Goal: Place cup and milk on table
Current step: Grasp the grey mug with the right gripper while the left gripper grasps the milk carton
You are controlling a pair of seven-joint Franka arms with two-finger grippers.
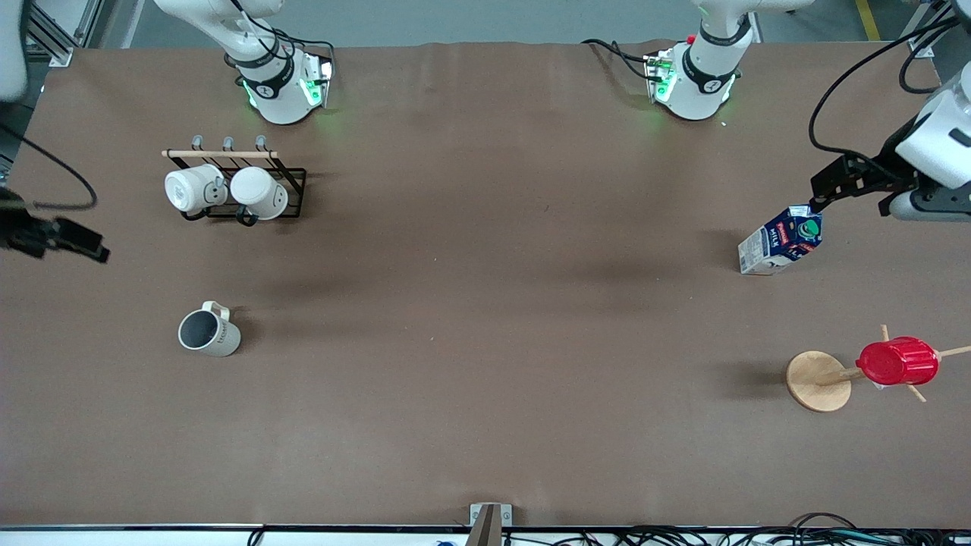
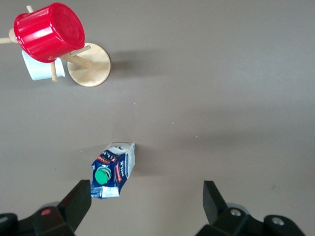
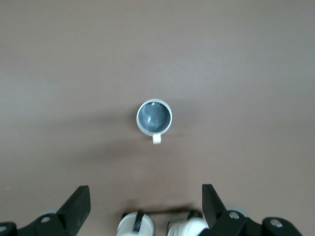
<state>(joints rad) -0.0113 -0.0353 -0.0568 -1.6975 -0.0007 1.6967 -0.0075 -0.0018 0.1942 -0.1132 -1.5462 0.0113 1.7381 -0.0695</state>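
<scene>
The cup (image 1: 208, 331), a white mug with a grey inside, stands upright on the brown table (image 1: 485, 341) toward the right arm's end; it also shows in the right wrist view (image 3: 154, 117). My right gripper (image 1: 95, 250) is open and empty, high in the air by that end of the table; in its wrist view (image 3: 145, 204) nothing lies between the fingers. The milk (image 1: 781, 241), a blue-and-white carton with a green cap, stands on the table toward the left arm's end. My left gripper (image 1: 819, 189) hangs open and empty high above and beside the milk (image 2: 112, 169).
A black wire rack (image 1: 292, 193) with two white mugs (image 1: 227, 189) stands farther from the front camera than the cup. A red ribbed cup (image 1: 897, 361) hangs on a wooden peg stand (image 1: 818, 381), nearer to the camera than the milk. Cables run along the table's edges.
</scene>
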